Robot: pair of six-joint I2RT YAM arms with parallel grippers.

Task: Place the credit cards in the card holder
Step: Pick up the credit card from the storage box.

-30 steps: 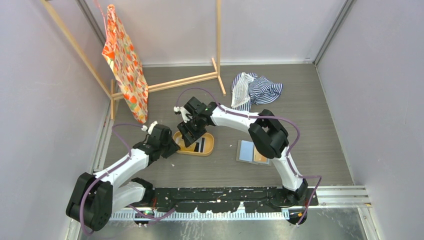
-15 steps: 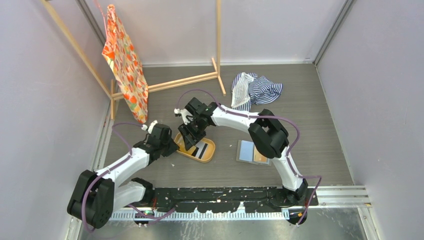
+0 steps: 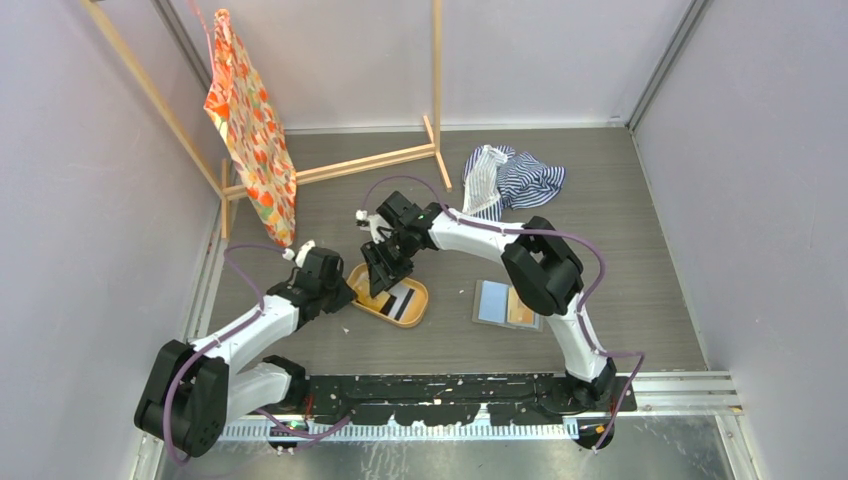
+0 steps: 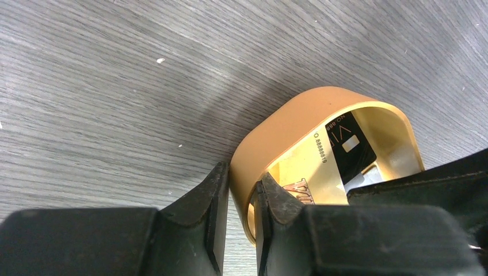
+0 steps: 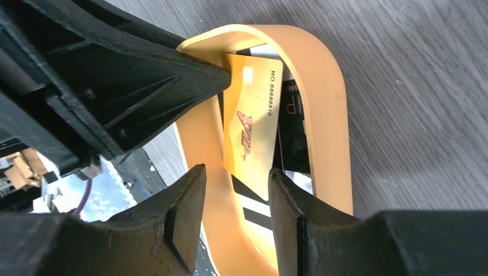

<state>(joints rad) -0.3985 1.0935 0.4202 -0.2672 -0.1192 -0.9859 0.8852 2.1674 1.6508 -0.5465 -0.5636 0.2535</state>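
Credit cards (image 3: 402,300) are lying in the oval orange tray (image 4: 288,121) near the middle of the worktop (image 4: 115,86). A gold-tan card (image 5: 250,126) is sitting tilted on top, and a black card (image 4: 351,150) with white lettering is showing beneath it. I am pinching the tray's wall with my left claw (image 4: 241,175), one finger outside the rim and the other inside, with only the wall between them. My right claw (image 5: 237,171) is reaching into the tray from the other side. Its fingers are standing partly apart along the gold-tan card's two long edges, and a gap is showing beside one finger, so I am not gripping the card. The card holder (image 3: 492,303) is lying open and flat on the worktop to the right of the tray, away from both claws, showing a blue-grey half and a tan half.
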